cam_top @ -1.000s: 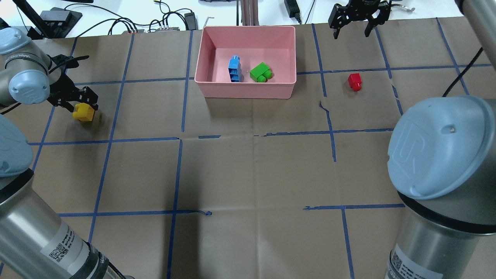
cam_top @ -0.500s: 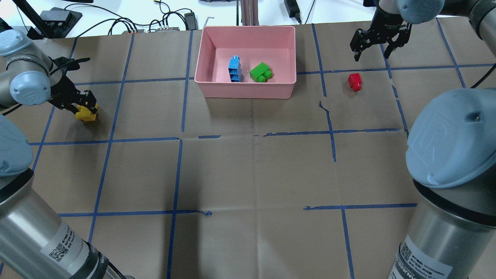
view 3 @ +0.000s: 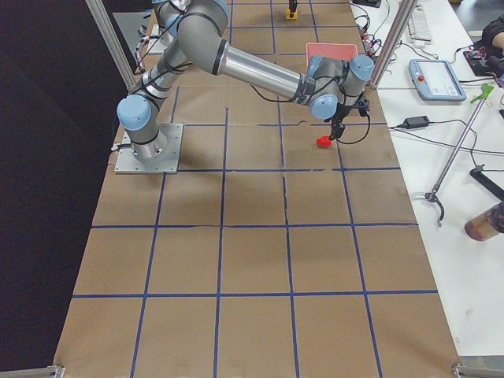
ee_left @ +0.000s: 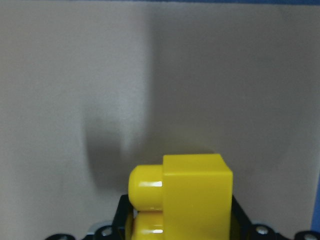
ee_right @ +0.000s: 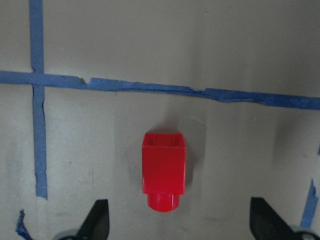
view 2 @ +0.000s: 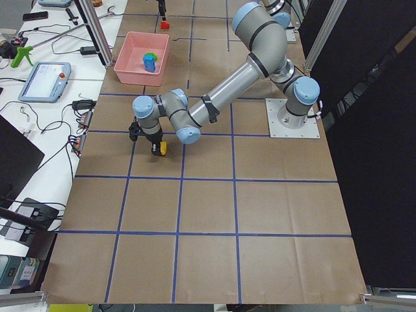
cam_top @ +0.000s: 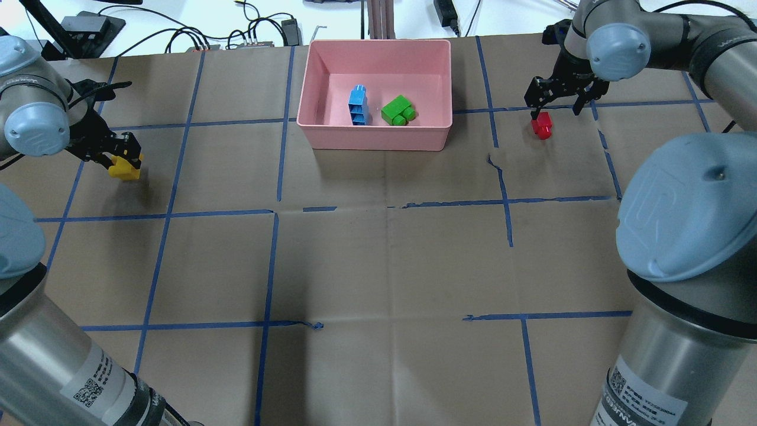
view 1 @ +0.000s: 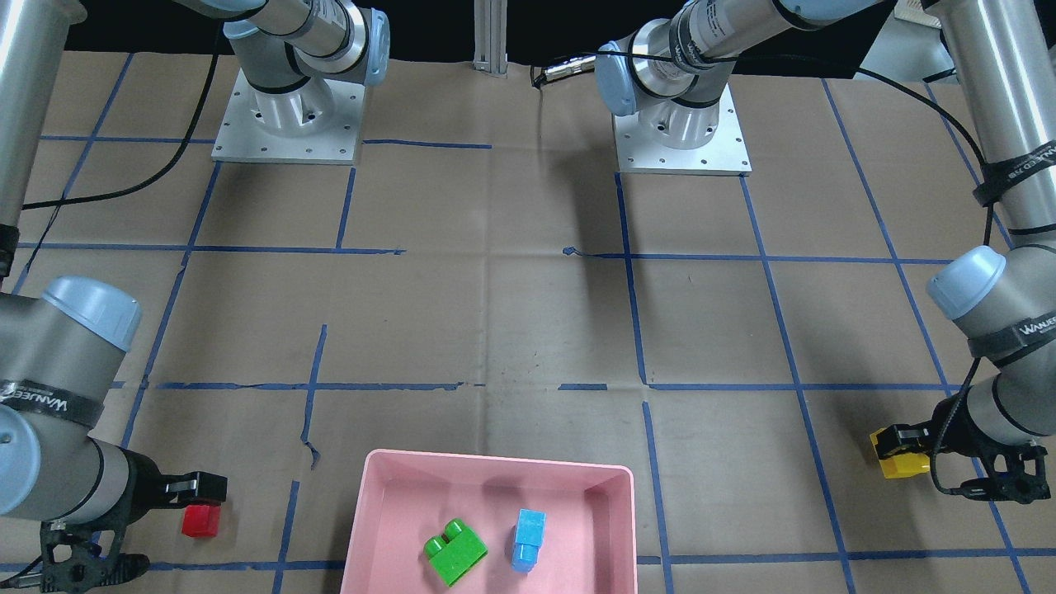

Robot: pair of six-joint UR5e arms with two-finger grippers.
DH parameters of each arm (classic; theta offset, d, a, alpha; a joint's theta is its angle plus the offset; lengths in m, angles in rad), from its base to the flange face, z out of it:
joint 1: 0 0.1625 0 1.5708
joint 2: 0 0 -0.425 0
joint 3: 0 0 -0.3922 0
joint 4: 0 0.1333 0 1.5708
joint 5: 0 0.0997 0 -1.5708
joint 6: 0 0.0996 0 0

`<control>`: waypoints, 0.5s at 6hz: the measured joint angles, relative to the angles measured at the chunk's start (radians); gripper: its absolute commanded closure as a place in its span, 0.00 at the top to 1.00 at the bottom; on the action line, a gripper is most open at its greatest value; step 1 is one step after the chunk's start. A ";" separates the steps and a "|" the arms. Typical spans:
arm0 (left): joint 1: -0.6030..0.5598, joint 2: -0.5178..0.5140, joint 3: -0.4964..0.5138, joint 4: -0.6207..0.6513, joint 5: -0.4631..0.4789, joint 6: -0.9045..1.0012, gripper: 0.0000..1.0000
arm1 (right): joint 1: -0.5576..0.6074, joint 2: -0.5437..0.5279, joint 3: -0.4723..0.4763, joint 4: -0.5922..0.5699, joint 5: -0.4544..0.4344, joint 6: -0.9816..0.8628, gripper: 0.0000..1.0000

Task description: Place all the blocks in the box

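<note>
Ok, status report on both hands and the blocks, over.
Left hand shut on yellow block. Right hand open over red block, not gripping. Green block and light blue block in box.

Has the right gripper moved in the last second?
Yes. In the overhead view the right gripper has come down toward the red block, which stayed put, and now hangs just over it, jaws open.

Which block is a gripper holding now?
The yellow block, clamped in the left gripper. The red block lies free under the open right gripper; the green block and the light blue block lie in the pink box.
</note>
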 measured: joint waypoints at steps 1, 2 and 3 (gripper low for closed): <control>-0.009 0.047 -0.013 -0.018 -0.006 -0.004 0.15 | 0.001 0.008 0.030 -0.049 0.002 -0.082 0.96; -0.026 0.092 -0.026 -0.050 -0.008 -0.021 0.18 | 0.001 0.014 0.052 -0.074 0.004 -0.110 0.92; -0.059 0.133 -0.032 -0.103 -0.006 -0.066 0.20 | 0.001 0.016 0.063 -0.085 0.006 -0.115 0.87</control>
